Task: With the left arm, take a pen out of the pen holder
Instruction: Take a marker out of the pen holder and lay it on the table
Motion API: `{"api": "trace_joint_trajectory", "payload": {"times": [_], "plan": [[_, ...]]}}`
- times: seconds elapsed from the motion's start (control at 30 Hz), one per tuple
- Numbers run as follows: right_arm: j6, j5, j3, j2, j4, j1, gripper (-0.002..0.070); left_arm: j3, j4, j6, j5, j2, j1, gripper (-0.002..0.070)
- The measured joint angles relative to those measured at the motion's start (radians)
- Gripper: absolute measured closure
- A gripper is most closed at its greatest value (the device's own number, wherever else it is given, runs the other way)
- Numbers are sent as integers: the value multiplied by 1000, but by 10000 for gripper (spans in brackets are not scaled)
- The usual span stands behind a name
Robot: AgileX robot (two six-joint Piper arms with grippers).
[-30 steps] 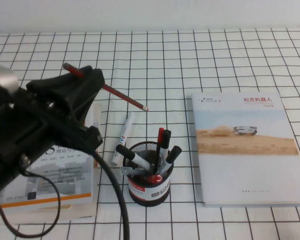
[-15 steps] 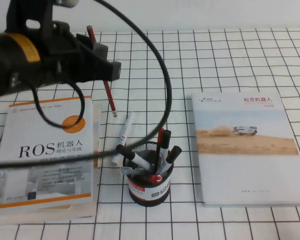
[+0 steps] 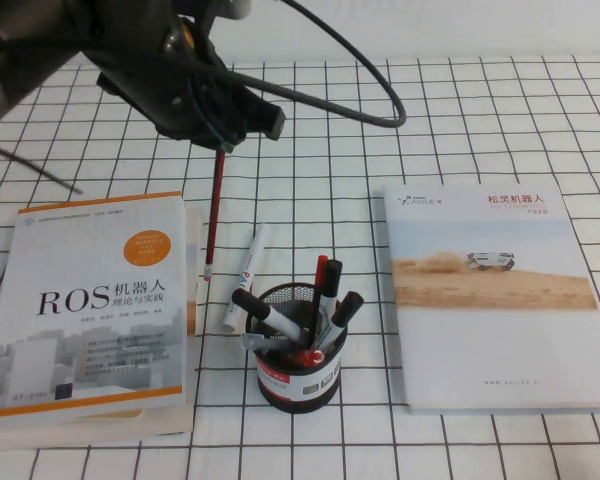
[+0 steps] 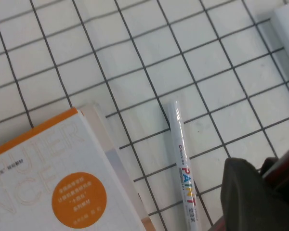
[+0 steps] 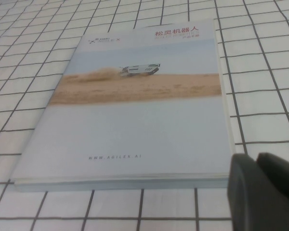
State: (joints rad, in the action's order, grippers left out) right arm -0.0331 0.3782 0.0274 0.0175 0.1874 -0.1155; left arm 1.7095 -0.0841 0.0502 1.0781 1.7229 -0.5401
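My left gripper [image 3: 221,138] hovers over the far left of the table, shut on the top end of a red pen [image 3: 214,212]. The pen hangs almost straight down, its tip near the right edge of the ROS book [image 3: 90,300]. In the left wrist view the gripper [image 4: 263,169] shows as dark fingers with the red pen [image 4: 288,163] between them. The black mesh pen holder [image 3: 298,352] stands in front at centre, with several markers in it. My right gripper [image 5: 256,161] sits low beside the booklet's near corner, shut on nothing.
A white paint marker [image 3: 247,276] [image 4: 183,169] lies on the grid cloth between the ROS book and the holder. An AgileX booklet [image 3: 495,295] [image 5: 135,106] lies flat on the right. A thin dark rod [image 3: 35,168] slants at the left edge.
The left arm swung from the near left up to the far left, uncovering the ROS book. The red pen turned from lying sideways to hanging nearly vertical, still gripped.
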Motion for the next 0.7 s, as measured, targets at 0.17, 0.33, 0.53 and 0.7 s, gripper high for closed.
{"api": "trace_joint_trajectory", "payload": {"times": [0.17,0.33,0.53,0.7], "plan": [[0,0,0,0,1,0,688,146,59,-50,107,164,40,649],[0,0,0,0,2,0,688,261,84,-78,153,317,84,649],[0,0,0,0,4,0,688,365,146,-117,148,459,120,649],[0,0,0,0,4,0,688,433,171,-127,141,537,134,649]]}}
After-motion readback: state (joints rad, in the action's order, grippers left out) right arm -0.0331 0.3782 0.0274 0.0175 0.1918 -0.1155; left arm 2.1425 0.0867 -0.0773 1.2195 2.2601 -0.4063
